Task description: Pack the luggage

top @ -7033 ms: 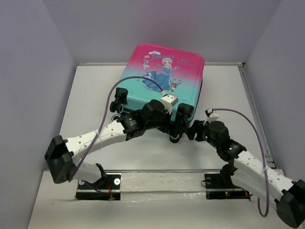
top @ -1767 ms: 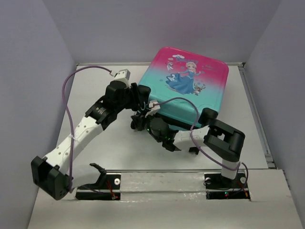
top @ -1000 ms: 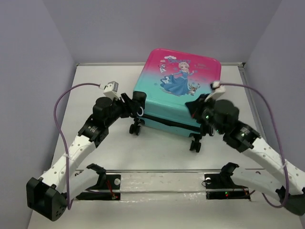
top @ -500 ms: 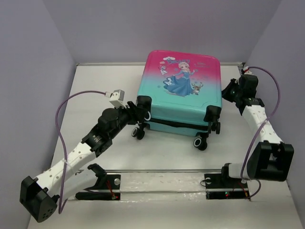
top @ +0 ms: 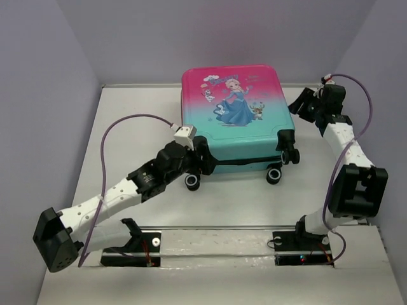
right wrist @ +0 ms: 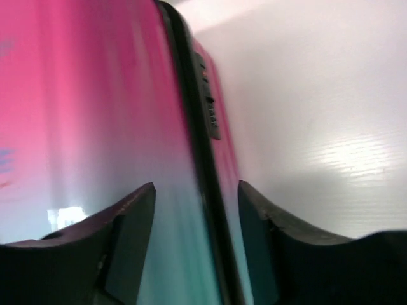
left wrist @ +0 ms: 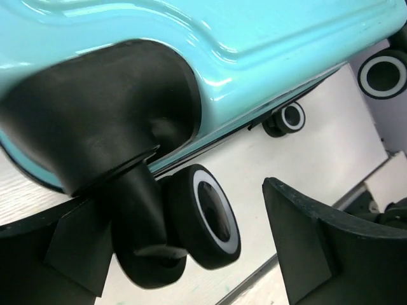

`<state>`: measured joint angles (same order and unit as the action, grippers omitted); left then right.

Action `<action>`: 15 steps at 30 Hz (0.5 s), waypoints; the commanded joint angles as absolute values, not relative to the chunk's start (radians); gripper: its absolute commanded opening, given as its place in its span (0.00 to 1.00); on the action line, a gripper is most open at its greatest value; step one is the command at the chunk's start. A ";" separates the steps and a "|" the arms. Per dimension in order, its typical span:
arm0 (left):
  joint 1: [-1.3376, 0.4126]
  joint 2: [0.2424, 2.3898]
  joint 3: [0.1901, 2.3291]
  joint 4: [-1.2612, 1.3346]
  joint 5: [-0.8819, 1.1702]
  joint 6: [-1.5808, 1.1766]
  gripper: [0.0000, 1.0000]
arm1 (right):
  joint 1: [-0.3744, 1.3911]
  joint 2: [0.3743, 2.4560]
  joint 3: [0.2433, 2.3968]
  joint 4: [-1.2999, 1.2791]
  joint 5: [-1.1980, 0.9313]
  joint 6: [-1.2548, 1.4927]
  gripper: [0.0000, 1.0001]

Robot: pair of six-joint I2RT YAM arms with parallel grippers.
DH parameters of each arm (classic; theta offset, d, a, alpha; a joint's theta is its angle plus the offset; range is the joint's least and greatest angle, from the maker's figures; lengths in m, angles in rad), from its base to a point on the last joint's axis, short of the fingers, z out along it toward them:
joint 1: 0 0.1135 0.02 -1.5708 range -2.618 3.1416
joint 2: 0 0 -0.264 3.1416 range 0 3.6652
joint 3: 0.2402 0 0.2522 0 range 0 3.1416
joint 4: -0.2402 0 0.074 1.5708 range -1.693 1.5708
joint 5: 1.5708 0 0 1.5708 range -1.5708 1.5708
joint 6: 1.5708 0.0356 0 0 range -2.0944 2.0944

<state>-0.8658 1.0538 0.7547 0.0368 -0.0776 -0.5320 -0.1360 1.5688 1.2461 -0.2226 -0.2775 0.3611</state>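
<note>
The luggage (top: 232, 108), a closed pink-to-teal suitcase with a princess print, lies flat at the back middle of the table, black wheels (top: 193, 181) toward me. My left gripper (top: 202, 165) is open at its front-left corner. In the left wrist view its front-left wheel (left wrist: 205, 216) and black wheel housing (left wrist: 102, 121) sit between the fingers (left wrist: 318, 248); contact cannot be told. My right gripper (top: 295, 105) is open at the suitcase's right side. In the right wrist view the fingers (right wrist: 130, 235) straddle the black zipper seam (right wrist: 197, 140) of the shell (right wrist: 76, 127).
Grey walls close in the table on the left, back and right. A raised strip (top: 340, 146) runs along the table's right edge. The arm bases and a rail (top: 216, 229) lie at the near edge. Purple cables (top: 127, 124) loop above both arms.
The suitcase has shifted right and turned so its wheeled edge faces me squarely. My left gripper has moved left to the front-left wheel. My right gripper has moved to the suitcase's right side.
</note>
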 commanded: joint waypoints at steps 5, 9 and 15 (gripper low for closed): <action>-0.884 0.712 0.819 -0.069 -0.377 -0.448 0.99 | -0.031 1.252 1.233 -0.212 -0.319 0.377 0.74; -0.881 0.605 0.657 -0.132 -0.374 -0.584 0.91 | 0.061 1.105 1.181 -0.209 -0.365 0.361 0.74; -0.881 0.575 0.379 -0.086 -0.339 -0.730 0.53 | 0.480 0.971 1.010 -0.189 -0.197 0.388 0.75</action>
<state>-0.8810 0.5426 0.5041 -0.0704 -0.3218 -0.6220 0.2649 0.9943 1.1141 -0.1967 -0.2882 0.3721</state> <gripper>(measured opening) 0.562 0.744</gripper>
